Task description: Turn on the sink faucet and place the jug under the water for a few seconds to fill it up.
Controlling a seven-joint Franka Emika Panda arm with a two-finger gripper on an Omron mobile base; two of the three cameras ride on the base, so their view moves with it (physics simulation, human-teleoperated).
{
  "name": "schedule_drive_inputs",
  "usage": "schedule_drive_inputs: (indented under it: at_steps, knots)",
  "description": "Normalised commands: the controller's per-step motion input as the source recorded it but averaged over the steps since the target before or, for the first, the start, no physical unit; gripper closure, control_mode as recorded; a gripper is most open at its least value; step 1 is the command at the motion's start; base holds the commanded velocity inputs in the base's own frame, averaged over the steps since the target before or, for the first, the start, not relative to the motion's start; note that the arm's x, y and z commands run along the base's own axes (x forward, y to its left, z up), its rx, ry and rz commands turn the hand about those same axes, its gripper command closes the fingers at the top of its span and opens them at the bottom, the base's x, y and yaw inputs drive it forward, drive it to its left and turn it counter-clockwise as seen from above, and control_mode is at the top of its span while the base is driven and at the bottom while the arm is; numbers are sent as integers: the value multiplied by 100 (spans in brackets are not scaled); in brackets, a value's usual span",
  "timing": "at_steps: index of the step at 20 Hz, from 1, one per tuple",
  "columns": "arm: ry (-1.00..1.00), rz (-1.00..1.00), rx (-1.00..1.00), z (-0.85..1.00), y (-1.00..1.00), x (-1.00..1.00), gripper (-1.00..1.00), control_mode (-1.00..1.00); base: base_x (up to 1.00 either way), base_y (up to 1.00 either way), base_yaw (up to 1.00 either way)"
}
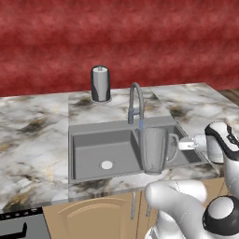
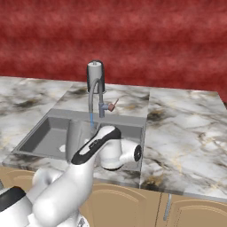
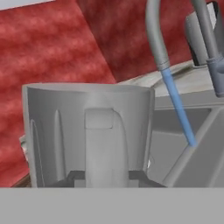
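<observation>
Over the sink (image 1: pixel 93 154), at 5 o'clock from the sink faucet (image 1: pixel 135 100), your hand (image 1: pixel 186 145) is clamped on the jug (image 1: pixel 154 149) handle with the water (image 3: pixel 179 109) falling just beside the rim; shift the jug under it.

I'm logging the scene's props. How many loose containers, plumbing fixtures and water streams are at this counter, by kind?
Loose containers: 1, the translucent grey tapered jug.
Plumbing fixtures: 2, the slim grey metal gooseneck faucet and the dark grey rectangular sink.
Water streams: 1, the thin blue stream.
Total: 4.
</observation>
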Motion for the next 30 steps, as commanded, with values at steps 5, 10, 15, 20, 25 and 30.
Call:
schedule_drive_inputs:
  at_steps: [5,10,15,20,25,30]
  knots:
    - [11,7,0,-4,-22,38,100,-100,0,0,0]
    - [2,7,-1,-1,-23,31,100,-100,0,0,0]
    - [0,10,-2,0,-20,21,100,-100,0,0,0]
    - [-6,10,-7,0,-1,7,100,-100,0,0,0]
    - [-13,12,-5,0,-1,20,100,-100,0,0,0]
    - [-13,11,-1,-1,-8,28,100,-100,0,0,0]
